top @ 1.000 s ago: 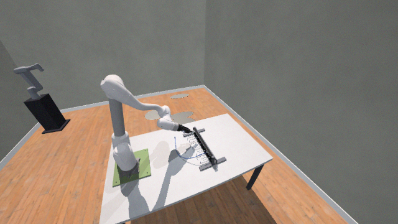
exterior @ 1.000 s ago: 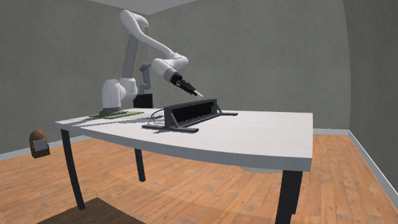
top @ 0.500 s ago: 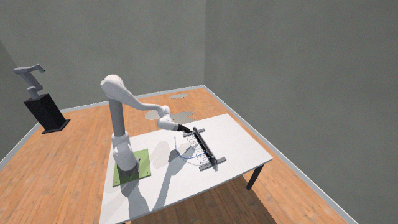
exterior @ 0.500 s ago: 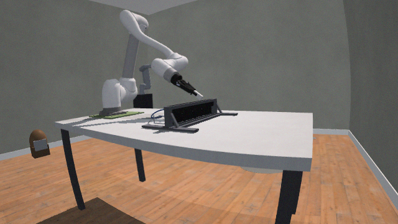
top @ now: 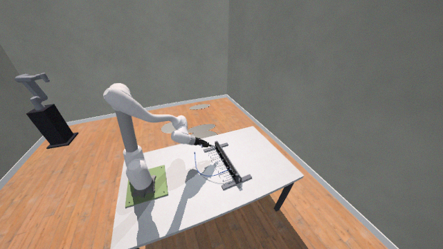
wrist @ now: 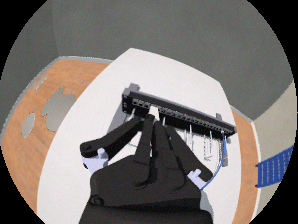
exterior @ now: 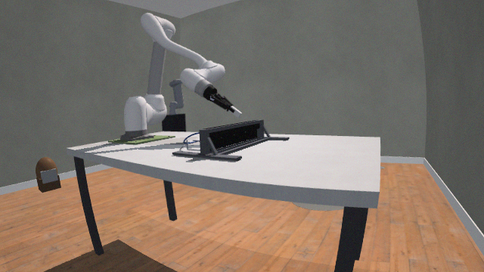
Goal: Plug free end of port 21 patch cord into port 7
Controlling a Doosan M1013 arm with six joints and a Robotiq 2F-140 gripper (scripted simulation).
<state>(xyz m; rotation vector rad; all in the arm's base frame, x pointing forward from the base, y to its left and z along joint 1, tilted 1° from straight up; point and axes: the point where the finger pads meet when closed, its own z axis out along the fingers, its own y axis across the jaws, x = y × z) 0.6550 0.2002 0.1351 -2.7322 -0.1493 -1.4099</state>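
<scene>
While the gripper (top: 210,145) (exterior: 237,112) (wrist: 152,112) sits over the far-left end of the rack (top: 228,162) (exterior: 231,137) (wrist: 180,116) as the top view shows it, fingers closed together with nothing between them, the blue patch cord (top: 204,174) (exterior: 190,137) (wrist: 223,159) lies on the table (top: 270,152) (exterior: 310,162) (wrist: 100,95) on the robot's side. One end runs to the rack's near half; the other, apparently the free end, points away from the rack, left of the fingers and nearer the arm base. Cord's last stretch runs roughly near to far. Judgement: not plugged. Next move is back left and down, open, grip across that stretch. Latch side: can't tell.
</scene>
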